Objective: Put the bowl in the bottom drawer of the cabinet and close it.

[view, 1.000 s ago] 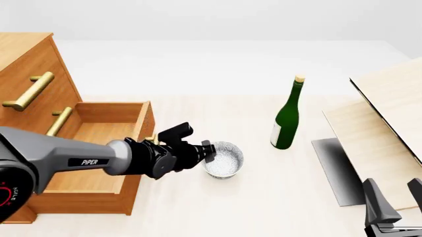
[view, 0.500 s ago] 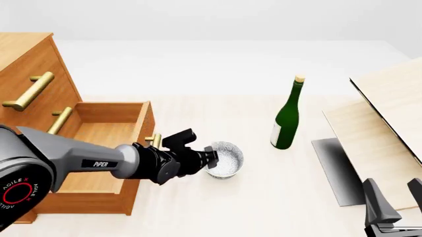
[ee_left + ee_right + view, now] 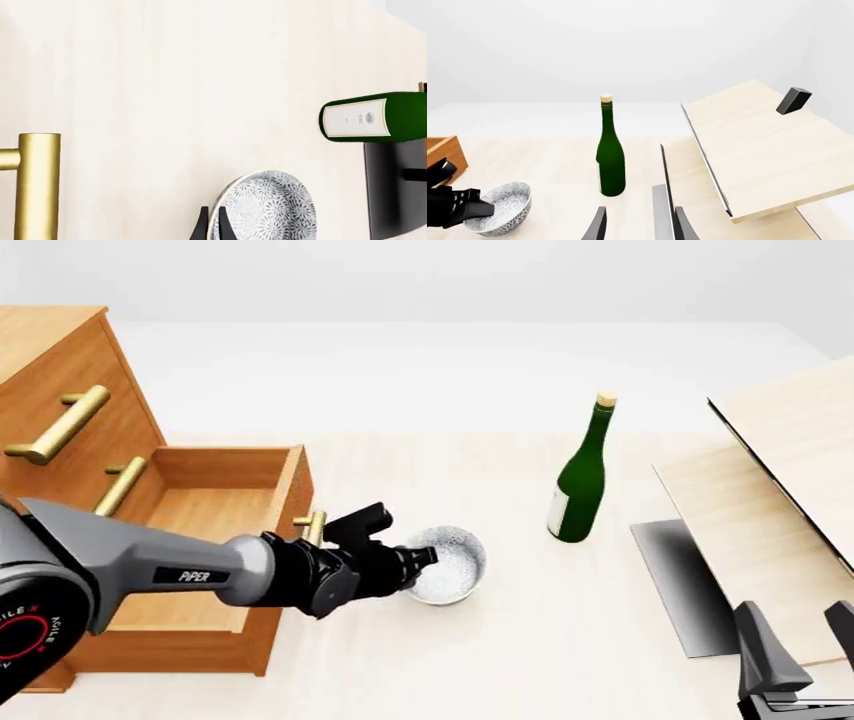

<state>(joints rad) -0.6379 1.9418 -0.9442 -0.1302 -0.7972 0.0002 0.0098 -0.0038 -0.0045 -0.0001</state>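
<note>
The speckled white-grey bowl (image 3: 451, 562) sits just right of the open bottom drawer (image 3: 200, 515) of the orange-brown cabinet (image 3: 60, 370). My left gripper (image 3: 423, 560) is shut on the bowl's near-left rim. In the left wrist view the two fingertips (image 3: 201, 227) pinch the rim of the bowl (image 3: 270, 210), with the drawer's brass handle (image 3: 37, 185) beside them. The right wrist view shows the bowl (image 3: 504, 212) tilted in the black left gripper (image 3: 464, 210). My right gripper (image 3: 797, 645) rests open and empty at the near right.
A green wine bottle (image 3: 579, 480) stands upright to the right of the bowl. Pale wooden boards (image 3: 787, 470) slope up at the far right over a dark grey plate (image 3: 674, 585). The two upper drawers (image 3: 80, 430) are closed.
The left arm has dropped and drawn back slightly, and the bowl has shifted a little to the left, toward the drawer. The right arm has not moved.
</note>
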